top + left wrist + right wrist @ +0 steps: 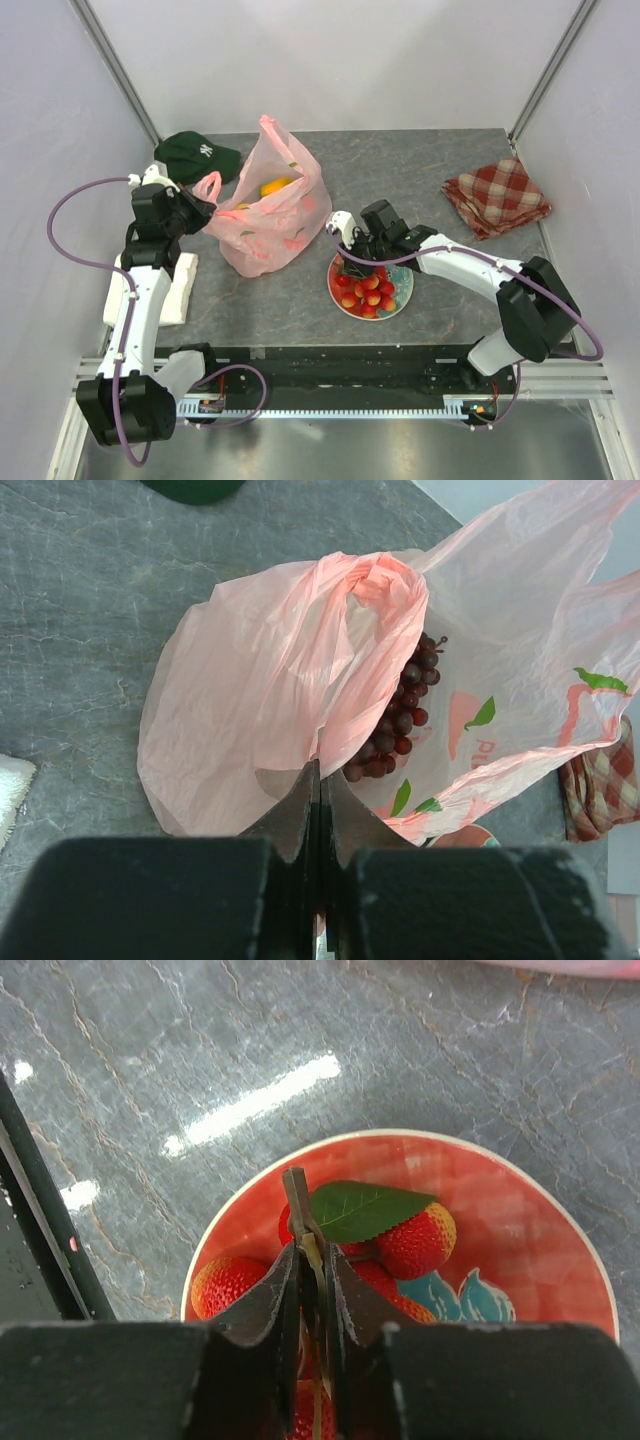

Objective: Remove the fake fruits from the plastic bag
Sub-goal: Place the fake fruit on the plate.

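Note:
The pink plastic bag [265,225] lies at the table's left middle, mouth lifted. My left gripper [207,215] is shut on its handle; the left wrist view shows the closed jaws [320,770] against the bag's film [250,700]. Inside the bag lie a dark grape bunch [400,720] and a yellow fruit [275,186]. A cluster of red berries [366,288] rests on the red plate [403,288]. My right gripper [350,250] hangs over that plate [520,1220]. Its jaws [315,1255] stand slightly apart round the thin stem of the berries [420,1240], a green leaf beside it.
A dark green cap [198,155] sits behind the bag at the back left. A red-checked folded cloth [497,195] lies at the right. A white towel [175,285] lies by the left arm. Walls close in the left, right and back.

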